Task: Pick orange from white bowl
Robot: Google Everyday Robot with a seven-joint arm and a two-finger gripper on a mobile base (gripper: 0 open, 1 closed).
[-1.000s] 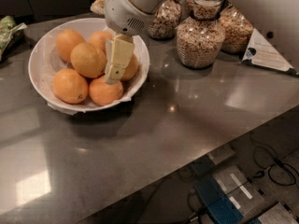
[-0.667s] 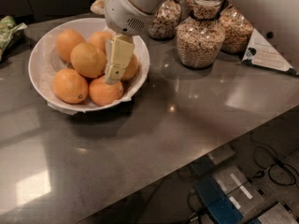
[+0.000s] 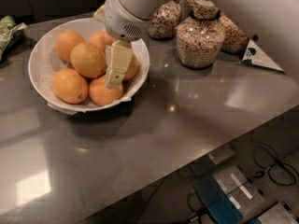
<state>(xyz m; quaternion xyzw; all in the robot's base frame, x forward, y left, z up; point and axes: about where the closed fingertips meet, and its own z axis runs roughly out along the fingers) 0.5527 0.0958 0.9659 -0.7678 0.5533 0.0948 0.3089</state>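
Observation:
The white bowl [image 3: 37, 55] with a crinkled paper liner stands at the table's back left. It holds several oranges. A paler yellow-orange one [image 3: 88, 59] lies on top in the middle. Others lie at the back left [image 3: 67, 41], the front left [image 3: 69, 85] and the front [image 3: 105, 92]. My gripper [image 3: 116, 71] hangs from the white arm over the right side of the bowl. It reaches down between the pale orange and a partly hidden orange [image 3: 133, 68] by the right rim.
Glass jars of nuts [image 3: 200, 38] stand to the right of the bowl at the back. A green packet [image 3: 9, 29] lies at the far left. A white folded card [image 3: 257, 57] lies at the right. The table edge runs diagonally at the front right, with cables and a blue box [image 3: 219, 202] on the floor below.

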